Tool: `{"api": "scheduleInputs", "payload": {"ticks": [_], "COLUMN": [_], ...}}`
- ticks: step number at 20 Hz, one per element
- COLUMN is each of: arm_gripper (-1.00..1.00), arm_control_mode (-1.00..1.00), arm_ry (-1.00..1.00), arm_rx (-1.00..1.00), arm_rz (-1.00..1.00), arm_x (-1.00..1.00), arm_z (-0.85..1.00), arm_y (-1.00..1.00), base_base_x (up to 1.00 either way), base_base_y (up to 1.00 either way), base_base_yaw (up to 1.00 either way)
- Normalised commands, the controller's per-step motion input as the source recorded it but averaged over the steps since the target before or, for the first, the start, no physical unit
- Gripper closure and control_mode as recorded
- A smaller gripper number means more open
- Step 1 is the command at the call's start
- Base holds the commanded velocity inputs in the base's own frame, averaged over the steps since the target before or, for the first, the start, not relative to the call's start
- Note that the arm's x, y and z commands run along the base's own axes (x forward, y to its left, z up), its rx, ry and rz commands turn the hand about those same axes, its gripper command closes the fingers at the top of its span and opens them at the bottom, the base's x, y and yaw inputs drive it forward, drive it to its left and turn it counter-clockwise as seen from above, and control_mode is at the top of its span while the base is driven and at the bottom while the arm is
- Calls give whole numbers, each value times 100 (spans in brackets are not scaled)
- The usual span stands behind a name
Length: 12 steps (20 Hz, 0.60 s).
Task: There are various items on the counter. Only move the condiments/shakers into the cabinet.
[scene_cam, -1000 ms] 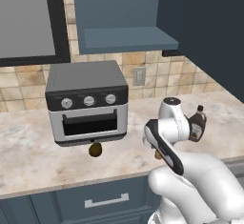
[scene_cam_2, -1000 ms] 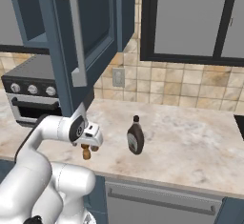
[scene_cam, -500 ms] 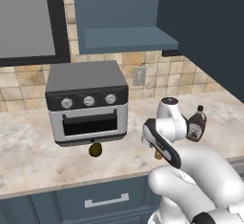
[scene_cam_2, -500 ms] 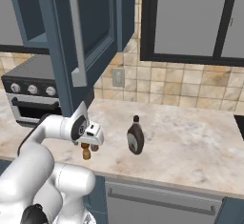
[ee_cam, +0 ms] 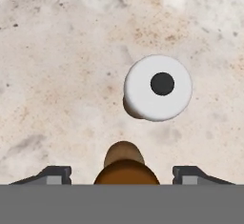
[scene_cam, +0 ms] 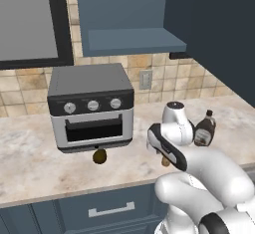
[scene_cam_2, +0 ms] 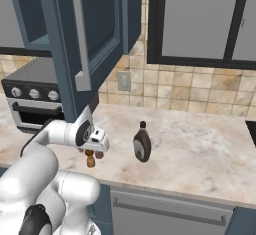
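the gripper [ee_cam: 122, 176] hangs over the counter [ee_cam: 57, 75], jaws apart around the brown shaker [ee_cam: 125, 167], not yet pinching. close squarely on it; the white shaker [ee_cam: 157, 87] stands just beyond.

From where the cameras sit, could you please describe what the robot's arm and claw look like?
The arm is made of glossy white, rounded segments with dark bands at the joints. A black panel runs along its wrist section. The claw has two small dark grey finger tips, blocky and angular. I see no loose cables or legible markings.
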Motion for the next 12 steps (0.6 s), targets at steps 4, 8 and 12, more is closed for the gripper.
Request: {"api": "scheduleInputs", "payload": {"ticks": [4, 8, 12], "arm_gripper": [100, 100, 100], "arm_control_mode": [-100, -100, -100], "arm_ry": [-4, -12, 0], "arm_rx": [0, 1, 7], "arm_rz": [0, -5, -2], "arm_x": [-14, -52, -71], "arm_z": [0, 35, 97], "arm_y": [0, 5, 16], "base_base_x": [0, 0, 0], "base_base_y": [0, 0, 0], "base_base_yaw": [0, 0, 0]}}
